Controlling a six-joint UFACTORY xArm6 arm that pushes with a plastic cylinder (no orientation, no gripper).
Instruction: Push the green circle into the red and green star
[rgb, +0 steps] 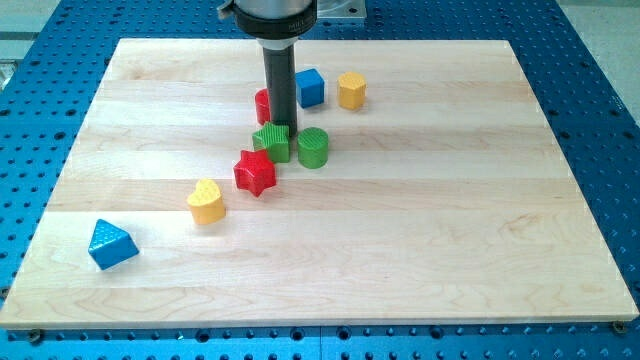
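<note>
The green circle (313, 147) stands near the board's upper middle. The green star (272, 142) lies just to its left, almost touching it. The red star (255, 172) sits against the green star's lower left. My tip (279, 127) comes down just above the green star's top edge, up and left of the green circle. The rod hides part of a red block (262, 105) behind it.
A blue cube (310, 87) and a yellow hexagon (351, 90) stand above the green circle. A yellow heart (206, 201) lies at lower left of the red star. A blue triangle (111, 244) lies near the board's (420, 230) lower left corner.
</note>
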